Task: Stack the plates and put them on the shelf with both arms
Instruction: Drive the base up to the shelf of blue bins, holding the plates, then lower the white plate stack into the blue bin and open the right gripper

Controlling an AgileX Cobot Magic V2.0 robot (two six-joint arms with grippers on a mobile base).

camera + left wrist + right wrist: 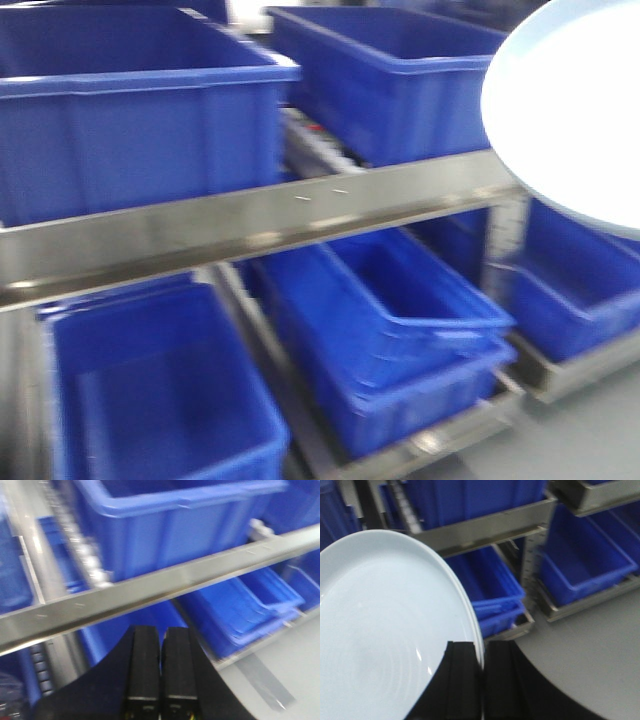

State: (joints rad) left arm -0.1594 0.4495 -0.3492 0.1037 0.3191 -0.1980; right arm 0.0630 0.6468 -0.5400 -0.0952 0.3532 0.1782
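A large pale bluish-white plate fills the left of the right wrist view. My right gripper is shut on its rim, one finger on each face. Whether this is one plate or two stacked I cannot tell. The same plate hangs in the air at the upper right of the front view, in front of the shelf rack; the arm holding it is out of that view. My left gripper is shut and empty, its black fingers pressed together, pointing at the metal shelf rail.
A steel shelf rack holds several blue plastic bins: two on the upper level, others below. Grey floor lies to the right of the rack.
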